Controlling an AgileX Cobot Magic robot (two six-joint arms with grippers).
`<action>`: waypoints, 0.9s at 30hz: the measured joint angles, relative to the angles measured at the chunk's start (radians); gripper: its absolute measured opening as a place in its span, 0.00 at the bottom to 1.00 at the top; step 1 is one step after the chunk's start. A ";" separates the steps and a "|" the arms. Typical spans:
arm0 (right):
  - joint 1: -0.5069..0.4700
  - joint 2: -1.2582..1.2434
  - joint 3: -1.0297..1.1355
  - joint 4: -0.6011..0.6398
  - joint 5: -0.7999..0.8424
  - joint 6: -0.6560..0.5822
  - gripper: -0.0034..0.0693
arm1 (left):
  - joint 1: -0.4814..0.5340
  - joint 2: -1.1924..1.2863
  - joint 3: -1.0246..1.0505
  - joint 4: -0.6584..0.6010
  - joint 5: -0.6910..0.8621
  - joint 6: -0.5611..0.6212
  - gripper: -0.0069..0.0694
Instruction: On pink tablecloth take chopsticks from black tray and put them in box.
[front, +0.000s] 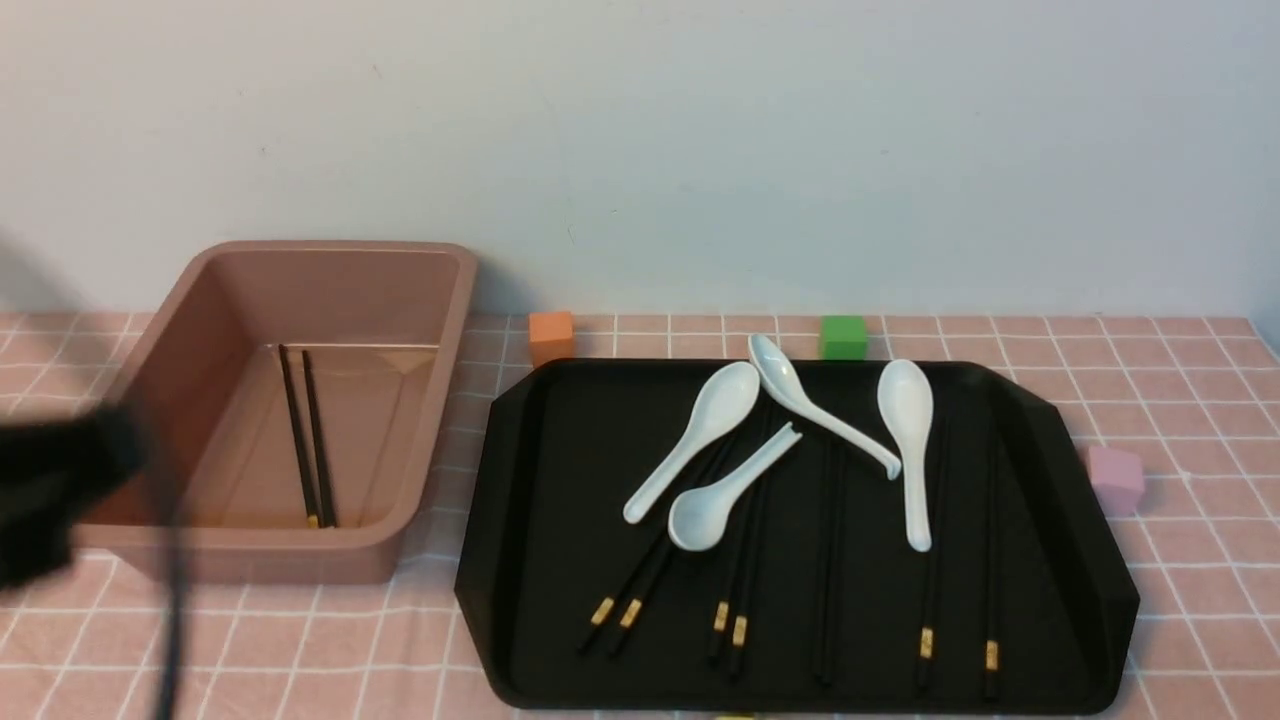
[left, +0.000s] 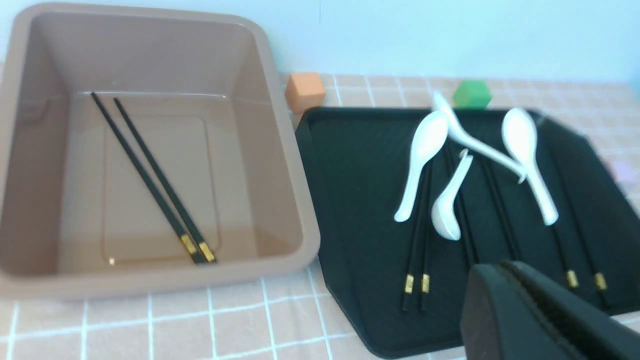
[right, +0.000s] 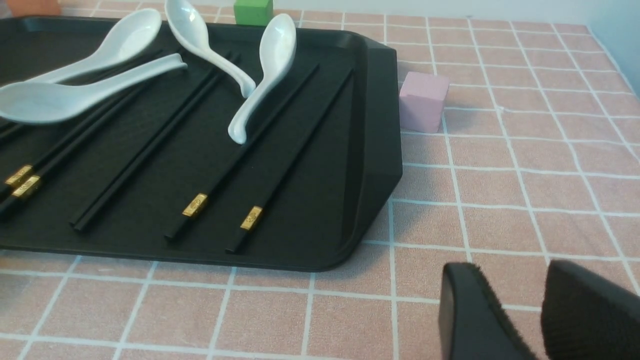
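The pinkish-brown box (front: 240, 555) stands at the left on the pink tablecloth (front: 300, 650). Two black chopsticks (front: 305, 440) with gold bands lie side by side on its floor, also visible in the left wrist view as chopsticks (left: 155, 182). Several more chopsticks (front: 640, 580) lie lengthwise on the black tray (front: 560, 520), partly under white spoons. My left gripper (left: 505, 267) is shut and empty; in the front view this left gripper (front: 90, 460) is a black blur by the box's near left corner. My right gripper (right: 510, 272) hovers open over bare cloth, right of the tray (right: 380, 150).
Several white ceramic spoons (front: 700, 430) lie across the tray's chopsticks. An orange cube (front: 551, 335) and a green cube (front: 843, 336) sit behind the tray, and a pink cube (front: 1116, 480) sits at its right. A pale wall stands close behind.
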 joint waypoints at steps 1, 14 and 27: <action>0.000 0.000 0.000 0.000 0.000 0.000 0.38 | 0.000 -0.087 0.065 -0.004 -0.035 -0.009 0.07; 0.000 0.000 0.000 0.000 0.000 0.000 0.38 | 0.000 -0.452 0.468 -0.057 -0.350 -0.038 0.07; 0.000 0.000 0.000 0.000 0.000 0.000 0.38 | 0.000 -0.453 0.492 -0.071 -0.353 -0.042 0.07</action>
